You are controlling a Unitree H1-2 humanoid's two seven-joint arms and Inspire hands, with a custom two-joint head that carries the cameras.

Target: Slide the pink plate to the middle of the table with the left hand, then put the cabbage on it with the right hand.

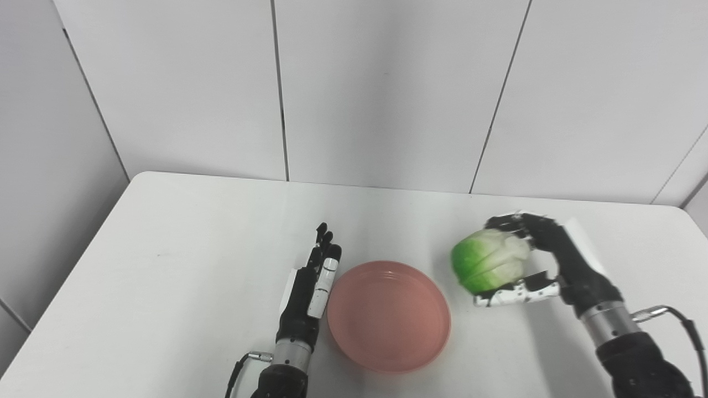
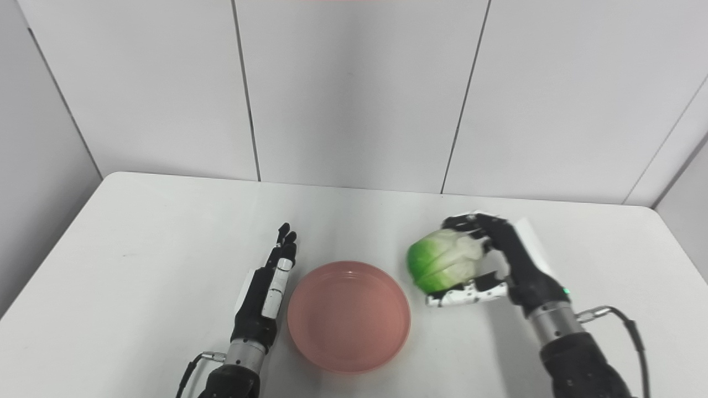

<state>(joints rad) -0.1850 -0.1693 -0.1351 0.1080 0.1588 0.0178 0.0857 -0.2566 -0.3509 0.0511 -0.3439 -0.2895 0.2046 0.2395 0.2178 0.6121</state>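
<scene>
Right now the cabbage (image 1: 489,267) is in the right hand (image 1: 545,260), wrapped from the far side by dark fingers (image 1: 511,222) with the thumb under it, and seemingly lifted off the counter (image 1: 182,243), just right of the pink plate (image 1: 388,315). Plate sits near the counter's middle, toward the near edge, empty. Left hand (image 1: 312,287) lies flat-edged alongside the plate's left rim, fingers straight and together, holding nothing; can't tell if it touches the rim.

Handling guess: cabbage looks round, firm and fairly light, likely a toy; smooth leaves could slip, so a wrap across its widest part, as here, seems right. Plate looks stiff with a raised rim, so it should slide easily when pushed at the rim. The rim needs clearing when lowering; a round cabbage may roll once released.
</scene>
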